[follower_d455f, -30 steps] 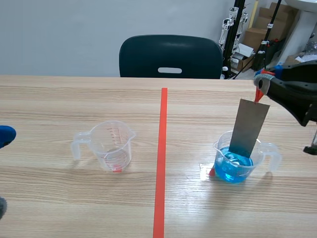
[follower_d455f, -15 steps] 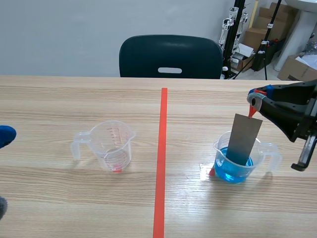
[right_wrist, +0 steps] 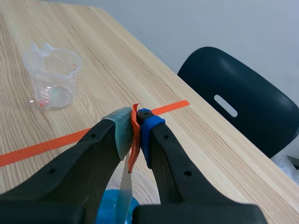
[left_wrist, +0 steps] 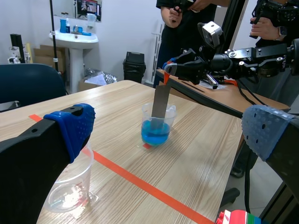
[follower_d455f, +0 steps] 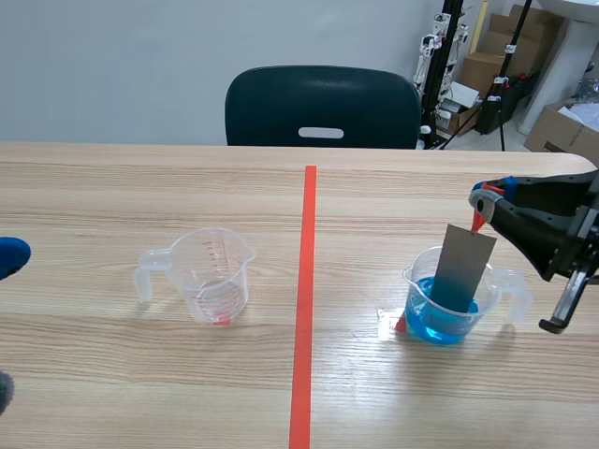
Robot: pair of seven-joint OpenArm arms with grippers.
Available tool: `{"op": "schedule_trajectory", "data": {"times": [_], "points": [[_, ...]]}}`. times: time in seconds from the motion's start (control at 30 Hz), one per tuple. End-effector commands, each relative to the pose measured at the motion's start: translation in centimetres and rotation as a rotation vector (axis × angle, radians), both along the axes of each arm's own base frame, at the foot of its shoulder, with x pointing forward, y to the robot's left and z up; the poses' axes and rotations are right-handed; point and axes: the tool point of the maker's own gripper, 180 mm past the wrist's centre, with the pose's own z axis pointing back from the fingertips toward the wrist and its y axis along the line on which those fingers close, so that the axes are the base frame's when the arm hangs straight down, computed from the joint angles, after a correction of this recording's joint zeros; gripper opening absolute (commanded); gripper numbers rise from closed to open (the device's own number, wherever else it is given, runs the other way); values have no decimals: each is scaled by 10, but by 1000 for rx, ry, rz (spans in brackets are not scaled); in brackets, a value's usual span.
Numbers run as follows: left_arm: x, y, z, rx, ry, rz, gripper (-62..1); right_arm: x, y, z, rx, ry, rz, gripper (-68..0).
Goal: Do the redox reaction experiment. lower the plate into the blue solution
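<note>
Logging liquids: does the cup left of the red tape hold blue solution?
No, that cup looks clear and nearly empty; the blue solution is in the other cup.

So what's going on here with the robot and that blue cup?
The right gripper holds a grey metal plate by an orange tab at its top, the plate's lower end dipped in the blue solution in a clear measuring cup. The left gripper sits open at the near left of the table, away from a second cup, seemingly empty.
</note>
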Motion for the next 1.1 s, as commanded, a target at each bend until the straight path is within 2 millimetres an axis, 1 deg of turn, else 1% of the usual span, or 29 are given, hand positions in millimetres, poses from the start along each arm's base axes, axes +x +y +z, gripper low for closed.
{"op": "schedule_trajectory", "data": {"times": [0.0,0.23,1.07], "points": [[1,0,7,-18,-15,-3,14,7,-2,12,16,-50,-8,-672],[1,0,7,-18,-15,-3,14,7,-3,12,22,-71,-15,-671],[1,0,7,-18,-15,-3,14,7,-3,9,14,-60,-16,-671]]}}
